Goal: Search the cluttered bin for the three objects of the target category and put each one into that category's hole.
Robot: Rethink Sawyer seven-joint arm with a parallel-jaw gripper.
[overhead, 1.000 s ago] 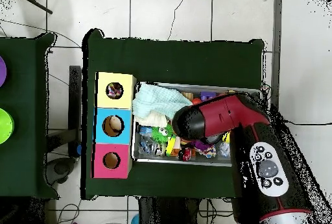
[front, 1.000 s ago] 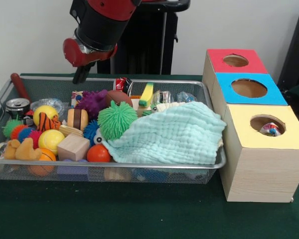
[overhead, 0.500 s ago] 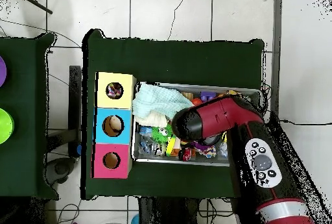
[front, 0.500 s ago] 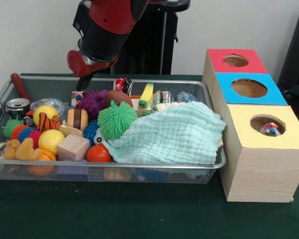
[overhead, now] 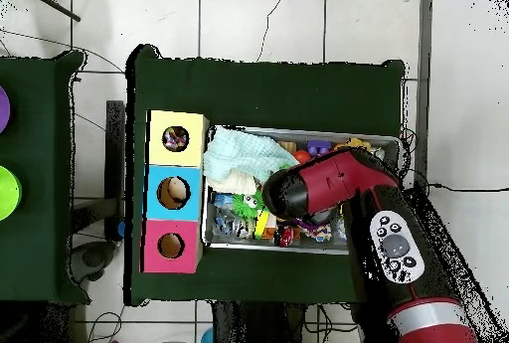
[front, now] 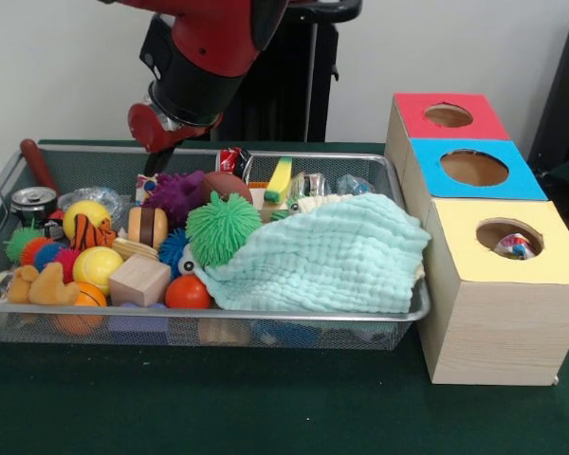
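The silver wire-mesh bin (front: 294, 313) lies across the green table, full of toys; it also shows in the overhead view (overhead: 298, 248). My gripper (front: 156, 160) hangs low over the bin's back left part, just above a purple spiky ball (front: 177, 194). The red arm (overhead: 333, 185) hides it from overhead. A clear-whitish wrapper (front: 97, 197) lies at the bin's left. Another clear crinkly wrapper (front: 353, 185) lies at the back right. A confetti-print wrapper (front: 513, 246) sits inside the hole (front: 508, 237) of the yellow-topped box, and also shows from overhead (overhead: 176, 139).
A mint quilted cloth (front: 327, 251) covers the bin's right half. A green spiky ball (front: 223, 227), a wooden block (front: 139, 280), yellow balls and a can (front: 33, 201) crowd the left. The blue-topped box (front: 474, 169) and the red-topped box (front: 449, 116) stand behind the yellow one.
The gripper has moved a little lower in the front view, closer to the purple spiky ball. The things in the bin have not moved.
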